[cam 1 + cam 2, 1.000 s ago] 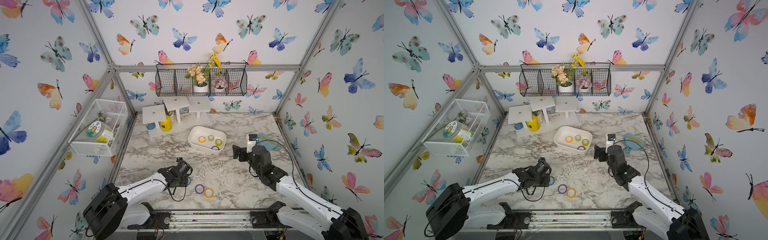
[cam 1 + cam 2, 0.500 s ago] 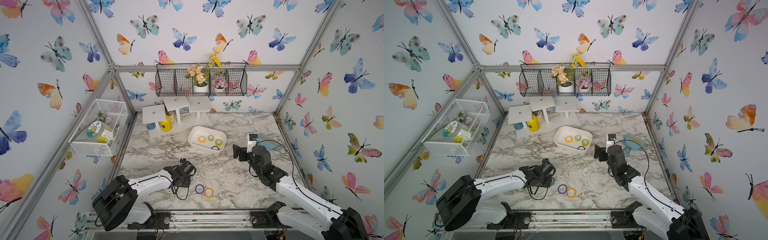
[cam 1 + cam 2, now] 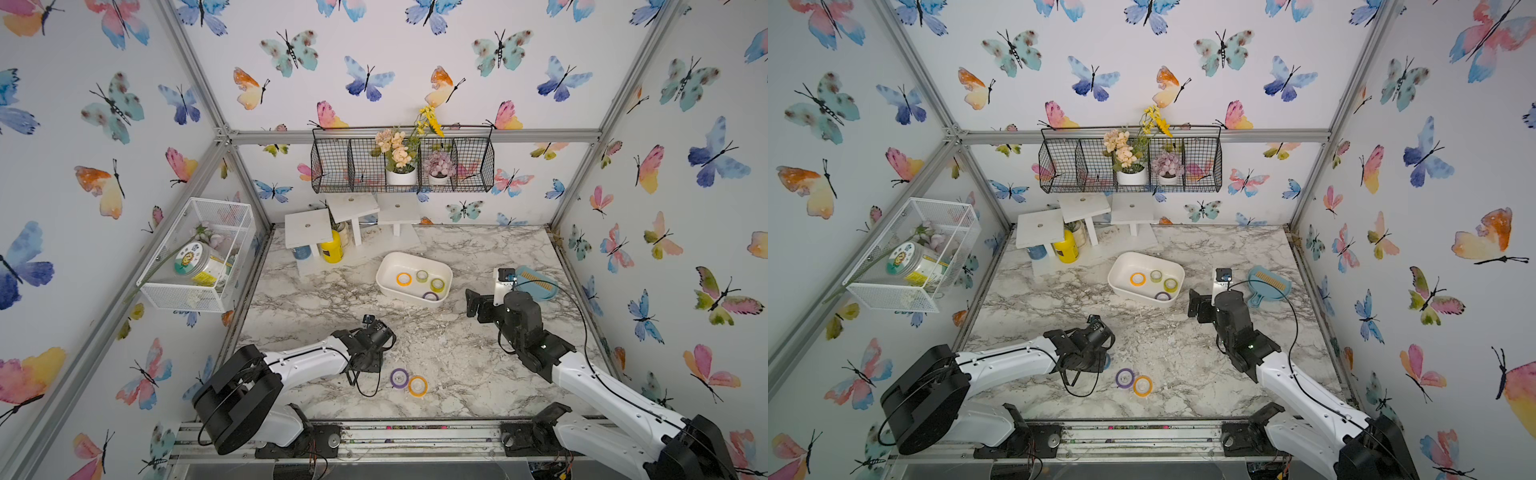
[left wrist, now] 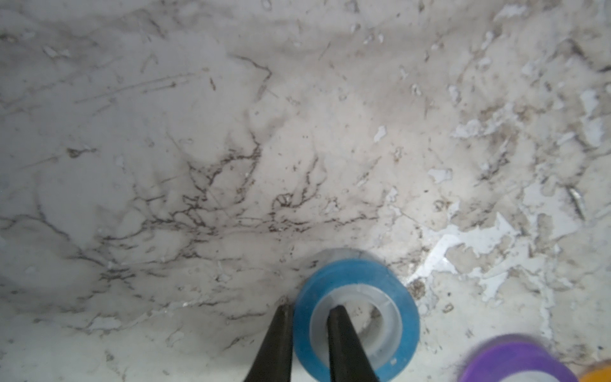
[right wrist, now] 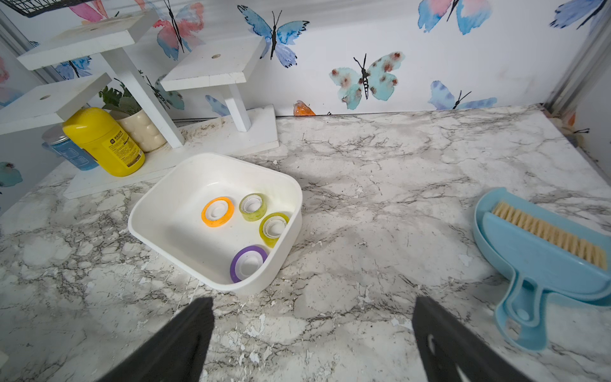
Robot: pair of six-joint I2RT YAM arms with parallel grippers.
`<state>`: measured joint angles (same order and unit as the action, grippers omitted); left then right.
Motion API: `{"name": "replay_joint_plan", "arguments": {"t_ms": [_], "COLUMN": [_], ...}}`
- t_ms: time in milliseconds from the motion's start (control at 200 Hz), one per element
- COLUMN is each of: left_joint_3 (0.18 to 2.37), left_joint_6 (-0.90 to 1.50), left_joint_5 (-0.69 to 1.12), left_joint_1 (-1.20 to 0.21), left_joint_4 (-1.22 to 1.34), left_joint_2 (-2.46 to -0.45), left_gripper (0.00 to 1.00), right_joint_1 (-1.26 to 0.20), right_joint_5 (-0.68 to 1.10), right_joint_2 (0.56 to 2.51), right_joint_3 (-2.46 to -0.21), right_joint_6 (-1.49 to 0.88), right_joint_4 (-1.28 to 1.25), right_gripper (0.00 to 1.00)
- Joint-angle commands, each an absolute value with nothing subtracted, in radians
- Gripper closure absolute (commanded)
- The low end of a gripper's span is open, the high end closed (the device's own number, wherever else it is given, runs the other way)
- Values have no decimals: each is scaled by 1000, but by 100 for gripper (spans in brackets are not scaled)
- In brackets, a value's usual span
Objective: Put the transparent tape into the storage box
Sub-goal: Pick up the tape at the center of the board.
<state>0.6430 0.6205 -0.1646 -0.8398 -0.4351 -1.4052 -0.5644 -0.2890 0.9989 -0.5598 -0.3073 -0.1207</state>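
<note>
Starting at the left side, a white wire-mesh basket [image 3: 195, 257] hangs on the wall with one round jar inside. Next come three small white square stands [image 3: 351, 208] at the back of the grey marble table [image 3: 478, 249], with one yellow bottle [image 3: 331, 247] and one blue jar [image 3: 302, 252] under them. Above them hangs one black wire basket [image 3: 402, 160] holding two flower pots.

Down on the table, the left gripper [image 4: 309, 344] is pinched tight on one small see-through tape roll with a blue ring [image 4: 357, 314]. One thin black finger [image 4: 344, 344] is inside the hole and the other is outside the ring. This blue roll lies flat on the marble, near the front.

Just beside it lie two more rolls, touching each other: one purple roll [image 3: 399, 378] and one orange roll [image 3: 417, 385].

In the middle sits one white smooth tub with round corners [image 5: 158, 228]. Four rolls lie inside it: one orange [image 5: 217, 211], two yellow-green [image 5: 253, 207] [image 5: 273, 228] and one purple [image 5: 248, 263]. That makes seven rolls in all.

To the right of the tub, the right gripper [image 5: 310, 337] is wide apart and holds nothing. It hangs above the bare marble.

Farthest right lies one light blue dustpan [image 5: 542, 264] with one little brush [image 5: 549, 231] in it.
</note>
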Motion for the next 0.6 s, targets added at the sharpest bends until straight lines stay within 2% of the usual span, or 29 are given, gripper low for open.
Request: {"name": "replay_joint_plan", "arguments": {"t_ms": [0, 596], "left_joint_3": [623, 919], "left_joint_6": [604, 491], "left_joint_5": [-120, -181], "left_joint_1": [-845, -829], "left_joint_4": [-483, -618], "left_joint_2": [-1407, -1459], "left_gripper": [84, 85], "right_joint_1": [-565, -565], "right_joint_5": [-311, -313], "right_joint_2": [991, 992], "right_joint_3": [-544, -541], "right_joint_6": [-322, -322], "right_joint_4": [-140, -143], "right_gripper": [1, 1]}}
